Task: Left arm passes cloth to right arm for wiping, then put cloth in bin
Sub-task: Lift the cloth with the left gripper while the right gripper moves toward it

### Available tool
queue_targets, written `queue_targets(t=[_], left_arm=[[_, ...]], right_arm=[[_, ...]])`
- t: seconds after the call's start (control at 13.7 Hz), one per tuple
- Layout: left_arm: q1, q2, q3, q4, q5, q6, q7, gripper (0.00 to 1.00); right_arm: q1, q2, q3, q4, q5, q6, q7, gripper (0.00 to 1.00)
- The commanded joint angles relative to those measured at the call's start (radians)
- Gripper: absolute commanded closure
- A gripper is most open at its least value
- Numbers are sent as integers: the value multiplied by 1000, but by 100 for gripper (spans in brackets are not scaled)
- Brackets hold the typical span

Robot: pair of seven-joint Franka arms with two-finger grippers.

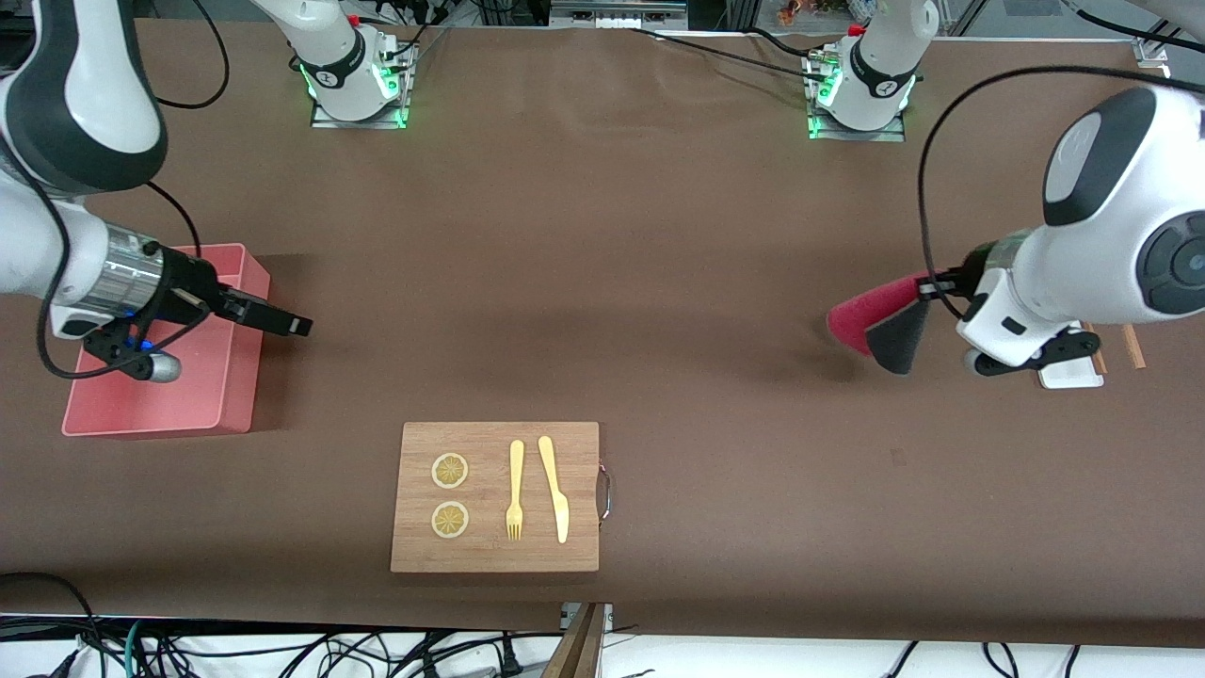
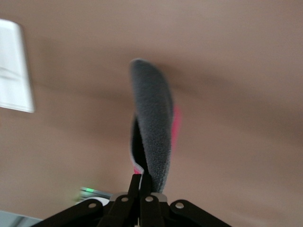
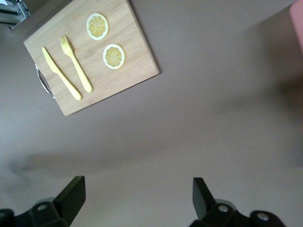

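Observation:
My left gripper (image 1: 929,286) is shut on the cloth (image 1: 871,322) and holds it in the air over the bare table at the left arm's end. The cloth hangs folded, magenta-pink face beside dark grey face. In the left wrist view the grey face of the cloth (image 2: 154,123) sticks out from the shut gripper (image 2: 141,182). My right gripper (image 1: 297,326) is open and empty, up in the air just past the wall of the salmon-pink bin (image 1: 240,377) at the right arm's end. In the right wrist view the open gripper (image 3: 137,189) has only table between its fingers.
A wooden cutting board (image 1: 495,556) with two lemon slices, a yellow fork and a yellow knife lies near the front camera; it also shows in the right wrist view (image 3: 137,52). A small white tray (image 1: 1070,375) lies under the left arm.

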Motion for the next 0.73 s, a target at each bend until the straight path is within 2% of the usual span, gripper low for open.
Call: queue_targets(t=[0.0, 0.29, 0.51, 0.66], left_arm=[[-74, 49, -1, 70, -143, 85, -117, 100], [-223, 63, -3, 71, -258, 302, -367, 100], [-306, 69, -3, 68, -461, 498, -480, 100], [-369, 76, -3, 61, -568, 622, -487, 100]], right_arm=[[-1, 4, 78, -12, 17, 64, 186, 0], [0, 22, 144, -12, 17, 118, 369, 1], [17, 51, 196, -12, 15, 190, 516, 0], [31, 70, 213, -12, 15, 226, 579, 0]])
